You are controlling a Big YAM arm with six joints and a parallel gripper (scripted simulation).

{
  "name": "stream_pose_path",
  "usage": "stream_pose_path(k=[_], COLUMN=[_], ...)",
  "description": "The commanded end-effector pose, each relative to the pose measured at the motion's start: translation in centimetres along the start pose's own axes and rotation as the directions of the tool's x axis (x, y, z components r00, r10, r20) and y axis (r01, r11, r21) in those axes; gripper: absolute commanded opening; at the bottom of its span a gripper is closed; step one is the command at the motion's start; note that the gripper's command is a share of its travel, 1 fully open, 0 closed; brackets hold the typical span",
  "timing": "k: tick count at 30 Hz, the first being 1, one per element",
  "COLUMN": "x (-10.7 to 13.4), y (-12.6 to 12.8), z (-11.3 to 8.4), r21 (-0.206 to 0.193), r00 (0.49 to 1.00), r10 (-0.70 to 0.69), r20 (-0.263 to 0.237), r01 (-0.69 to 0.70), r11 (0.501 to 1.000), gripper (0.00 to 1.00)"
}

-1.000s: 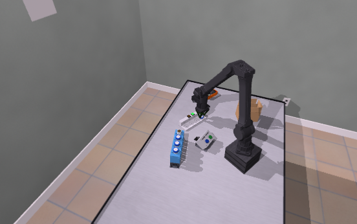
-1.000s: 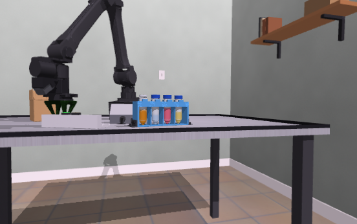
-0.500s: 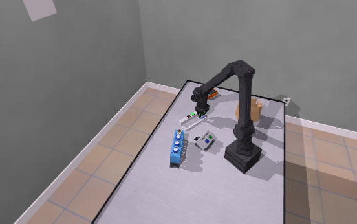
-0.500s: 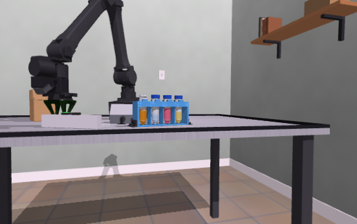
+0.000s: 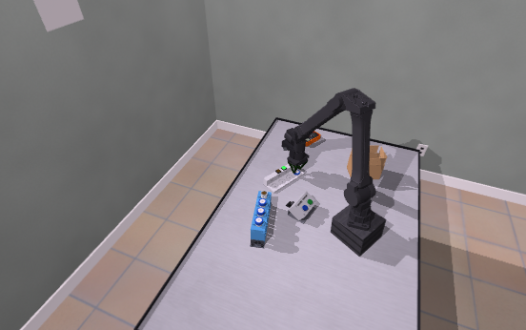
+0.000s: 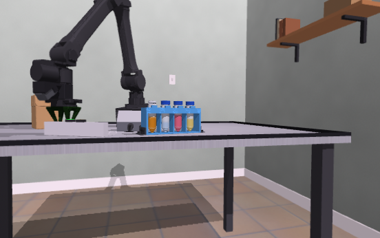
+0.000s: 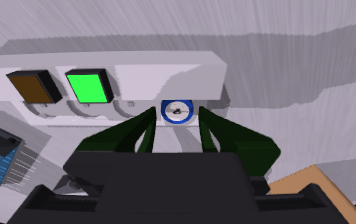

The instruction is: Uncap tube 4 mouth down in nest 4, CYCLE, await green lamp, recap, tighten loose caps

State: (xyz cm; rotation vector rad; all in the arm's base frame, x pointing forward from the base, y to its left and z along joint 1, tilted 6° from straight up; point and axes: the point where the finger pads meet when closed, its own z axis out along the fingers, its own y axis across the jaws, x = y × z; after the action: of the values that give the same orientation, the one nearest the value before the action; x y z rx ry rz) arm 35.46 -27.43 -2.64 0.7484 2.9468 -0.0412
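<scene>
Down at the middle of the wrist view, the end effector [image 7: 176, 131] hangs over the white cap tray [image 7: 150, 75] with its dark green fingers spread apart, one either side of the blue-rimmed cap [image 7: 176, 111], which lies flat in the rightmost nest; a sliver of gap shows on each side, so the fingers grip nothing. Toward the upper left of that frame the green lamp [image 7: 88, 86] glows bright, and the amber lamp [image 7: 31, 87] beside it is dark. From the top view, the blue decapping station [image 5: 259, 220] sits left of centre on the bench [image 5: 295, 281], with the key housing [image 5: 304, 206] just to its right showing its blue and green keys. Seen in the exterior view, the leftmost tube [image 6: 152, 121] in the rack, holding orange liquid, stands without its blue cap, while the three tubes to its right wear theirs
</scene>
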Motion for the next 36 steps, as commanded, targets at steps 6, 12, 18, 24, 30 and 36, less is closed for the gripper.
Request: stream_pose_path(k=[6,12,18,24,30,36], x=[-0.5,-0.1,0.1,0.3,0.3,0.3], y=[0.6,0.6,0.7,0.7,0.7,0.7], z=[1.0,1.2,1.4,1.6,1.6,1.6], r21=[0.0,-0.001,-0.001,-0.001,-0.001,-0.001], r00=[1.0,1.0,1.0,1.0,1.0,1.0], r10=[0.0,0.0,0.0,0.0,0.0,0.0], r20=[0.006,-0.001,-0.003,-0.004,-0.004,-0.004], r01=[0.0,0.0,0.0,0.0,0.0,0.0], r11=[1.0,1.0,1.0,1.0,1.0,1.0], gripper=[0.47,0.47,0.47,0.47,0.47,0.47])
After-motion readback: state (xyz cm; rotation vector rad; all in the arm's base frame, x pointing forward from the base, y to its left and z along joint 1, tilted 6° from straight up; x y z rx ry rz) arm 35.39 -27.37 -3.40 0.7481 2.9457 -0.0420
